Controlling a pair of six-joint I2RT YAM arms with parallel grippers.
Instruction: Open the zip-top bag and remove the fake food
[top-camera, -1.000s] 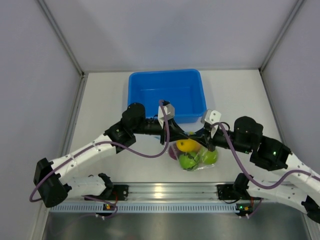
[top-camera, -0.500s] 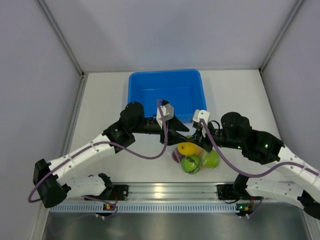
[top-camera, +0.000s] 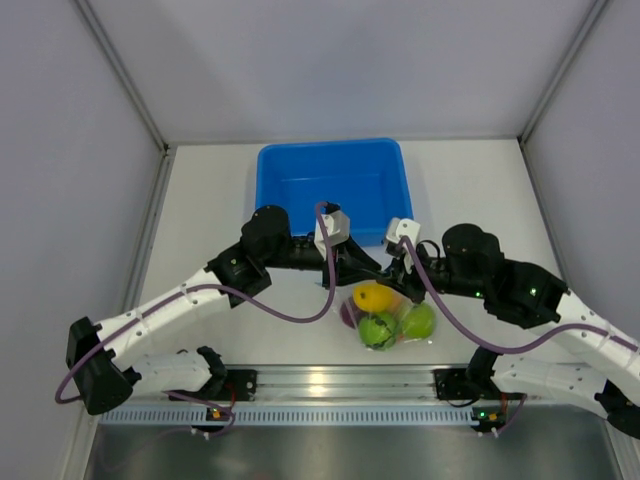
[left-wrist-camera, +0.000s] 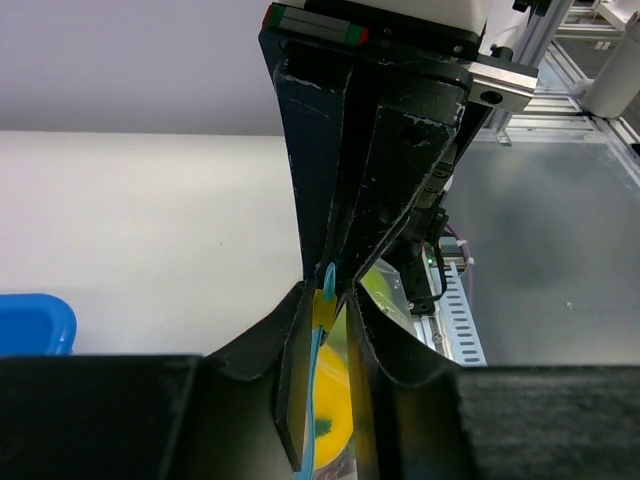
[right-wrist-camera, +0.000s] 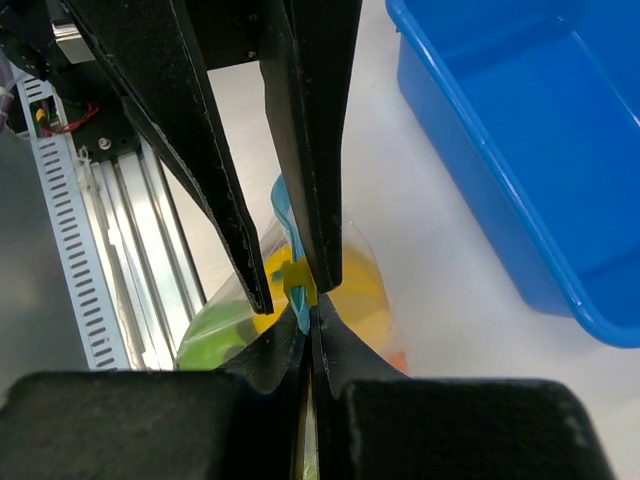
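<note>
From above, the zip-top bag (top-camera: 392, 318) hangs from the grippers above the worktop (top-camera: 470, 190) on the near side of the blue tub (top-camera: 330, 180), with the fake food (top-camera: 377, 326) inside it. The left fingers (top-camera: 374, 270) and right fingers (top-camera: 391, 272) meet at its upper edge. In the left wrist view, the left fingers stand a little apart with the teal zipper strip (left-wrist-camera: 316, 370) between them. In the right wrist view, the right fingers are pressed together on the bag's top edge, a yellow fruit (right-wrist-camera: 355, 285) just beyond them
</note>
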